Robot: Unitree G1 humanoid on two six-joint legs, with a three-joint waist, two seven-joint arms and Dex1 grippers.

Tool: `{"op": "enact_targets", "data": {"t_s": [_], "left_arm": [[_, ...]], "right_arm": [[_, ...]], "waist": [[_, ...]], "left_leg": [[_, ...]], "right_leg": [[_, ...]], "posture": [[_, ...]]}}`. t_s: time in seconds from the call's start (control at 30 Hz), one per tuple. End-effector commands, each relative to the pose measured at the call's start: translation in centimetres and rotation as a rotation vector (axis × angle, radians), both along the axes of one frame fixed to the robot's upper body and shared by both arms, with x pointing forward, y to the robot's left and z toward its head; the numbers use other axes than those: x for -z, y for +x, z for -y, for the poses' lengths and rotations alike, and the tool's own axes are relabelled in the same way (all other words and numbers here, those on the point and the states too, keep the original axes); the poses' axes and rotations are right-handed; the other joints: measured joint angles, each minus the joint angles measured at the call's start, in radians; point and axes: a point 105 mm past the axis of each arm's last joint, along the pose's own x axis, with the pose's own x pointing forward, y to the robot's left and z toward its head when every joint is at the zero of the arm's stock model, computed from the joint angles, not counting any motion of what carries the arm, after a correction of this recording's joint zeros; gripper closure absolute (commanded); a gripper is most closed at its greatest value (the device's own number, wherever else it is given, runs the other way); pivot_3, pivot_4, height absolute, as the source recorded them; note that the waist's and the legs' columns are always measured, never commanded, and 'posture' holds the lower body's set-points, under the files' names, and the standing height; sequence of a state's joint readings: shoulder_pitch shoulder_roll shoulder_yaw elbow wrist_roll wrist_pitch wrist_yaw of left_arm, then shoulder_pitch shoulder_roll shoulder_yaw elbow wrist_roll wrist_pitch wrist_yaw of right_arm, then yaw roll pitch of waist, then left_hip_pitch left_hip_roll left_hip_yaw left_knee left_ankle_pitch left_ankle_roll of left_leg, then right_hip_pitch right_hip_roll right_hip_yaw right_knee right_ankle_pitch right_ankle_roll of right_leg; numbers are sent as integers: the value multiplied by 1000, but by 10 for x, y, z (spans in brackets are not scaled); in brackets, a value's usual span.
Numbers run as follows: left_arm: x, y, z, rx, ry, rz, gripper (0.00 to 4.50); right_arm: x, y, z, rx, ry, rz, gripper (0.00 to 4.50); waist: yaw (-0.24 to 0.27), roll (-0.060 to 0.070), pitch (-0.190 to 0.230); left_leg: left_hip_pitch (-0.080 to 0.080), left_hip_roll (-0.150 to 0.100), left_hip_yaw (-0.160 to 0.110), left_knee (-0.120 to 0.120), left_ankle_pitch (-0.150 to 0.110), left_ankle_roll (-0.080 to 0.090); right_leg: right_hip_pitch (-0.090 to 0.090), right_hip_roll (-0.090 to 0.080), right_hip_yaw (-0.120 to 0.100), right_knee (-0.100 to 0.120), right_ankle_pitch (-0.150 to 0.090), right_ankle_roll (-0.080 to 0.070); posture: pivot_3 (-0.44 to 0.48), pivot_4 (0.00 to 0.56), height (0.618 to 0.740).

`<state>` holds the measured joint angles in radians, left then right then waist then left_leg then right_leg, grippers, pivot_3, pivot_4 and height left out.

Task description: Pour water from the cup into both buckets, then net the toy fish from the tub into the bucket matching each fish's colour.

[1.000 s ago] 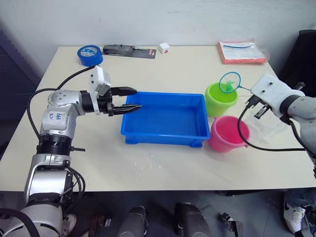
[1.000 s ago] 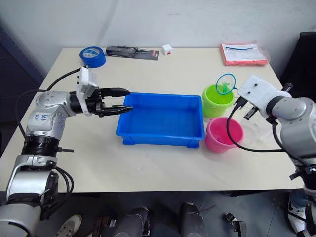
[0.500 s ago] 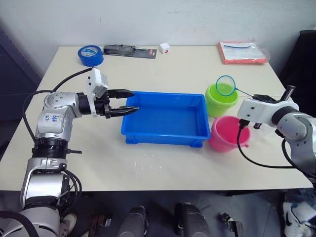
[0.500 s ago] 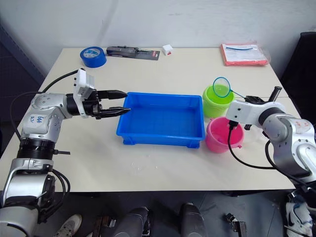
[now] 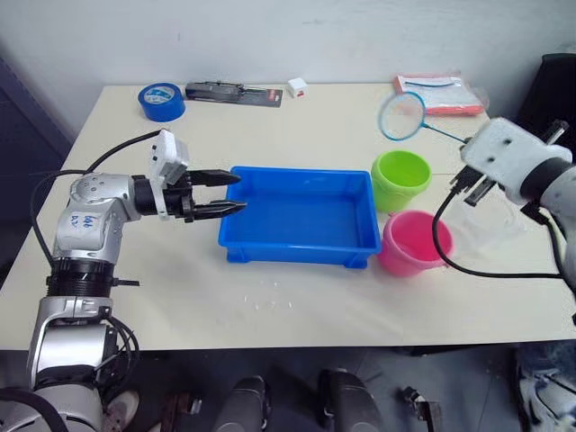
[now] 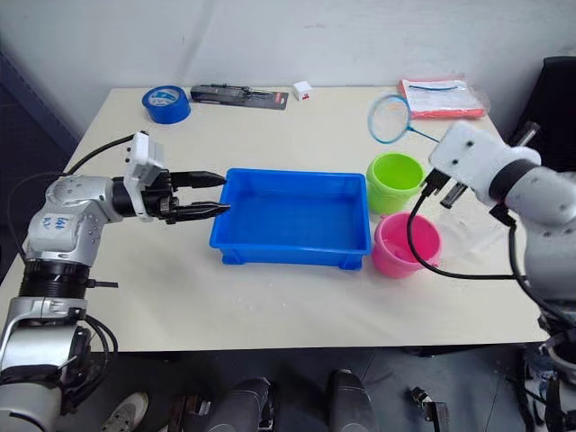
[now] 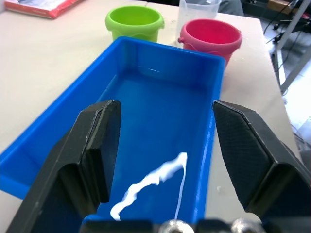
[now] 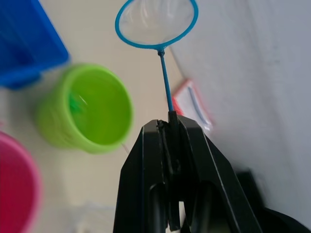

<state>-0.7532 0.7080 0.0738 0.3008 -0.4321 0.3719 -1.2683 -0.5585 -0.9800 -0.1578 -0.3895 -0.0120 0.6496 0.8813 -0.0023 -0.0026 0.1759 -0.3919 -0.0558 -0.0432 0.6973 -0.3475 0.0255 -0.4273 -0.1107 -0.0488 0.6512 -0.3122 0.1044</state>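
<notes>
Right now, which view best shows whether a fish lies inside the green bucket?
The right wrist view: it looks down into the green bucket, where a small green fish lies. The eye views show mainly its rim and wall; the left wrist view doesn't show its bottom.

the left pincer (image 7: 163, 160) stands open at the frame's bottom over the blue tub (image 7: 160, 121). beyond it, at upper centre, sit the green bucket (image 7: 134, 22), pink bucket (image 7: 210, 39) and clear cup (image 7: 197, 9) on the desk (image 7: 43, 53).

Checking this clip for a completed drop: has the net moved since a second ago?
Yes. The net, shut in the right claw, has risen from over the green bucket toward the red folder; a green fish lies in that bucket.
</notes>
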Motion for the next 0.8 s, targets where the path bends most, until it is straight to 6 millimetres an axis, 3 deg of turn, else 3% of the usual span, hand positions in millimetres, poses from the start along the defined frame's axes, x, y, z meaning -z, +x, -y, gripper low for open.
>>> {"op": "enact_targets", "data": {"t_s": [0.03,0.1,0.23,0.4,0.53,0.7,0.8], "left_arm": [[-18,-20,-13,37,8,24,1237],[-11,-37,-16,98,54,-43,1237],[-5,-58,-9,186,87,-125,1237],[15,-66,4,200,150,-132,1237],[40,-71,26,212,180,-143,1237],[74,-77,35,242,291,-204,1237],[80,-79,39,265,312,-213,1237]], "right_arm": [[4,-23,-24,-239,155,-237,3702],[20,-43,-42,-422,221,-443,3702],[36,-40,-61,-511,271,-499,3702],[90,-54,-93,-666,238,-676,3702],[134,-61,-108,-743,163,-732,3702],[163,-54,-118,-747,125,-737,3702],[177,-46,-125,-725,115,-725,3702]], "waist": [[0,0,0],[-1,0,0],[7,0,0],[13,0,0],[14,0,0],[13,0,0],[11,0,0]], "left_leg": [[0,0,0,0,0,0],[0,0,0,-1,0,0],[1,0,-3,0,0,0],[1,-1,-4,0,0,0],[2,0,-3,0,0,0],[2,-1,-3,1,0,0],[3,0,-3,0,0,0]], "right_leg": [[0,0,0,0,0,0],[2,-1,0,-3,0,0],[5,-2,0,-5,0,0],[5,-2,0,-6,0,0],[5,-2,0,-6,0,0],[6,-1,1,-6,0,0],[7,0,0,-6,0,0]], "posture": [[0,150,737],[0,150,737],[0,150,737],[0,150,737],[0,150,737],[0,150,737],[0,150,737]]}}
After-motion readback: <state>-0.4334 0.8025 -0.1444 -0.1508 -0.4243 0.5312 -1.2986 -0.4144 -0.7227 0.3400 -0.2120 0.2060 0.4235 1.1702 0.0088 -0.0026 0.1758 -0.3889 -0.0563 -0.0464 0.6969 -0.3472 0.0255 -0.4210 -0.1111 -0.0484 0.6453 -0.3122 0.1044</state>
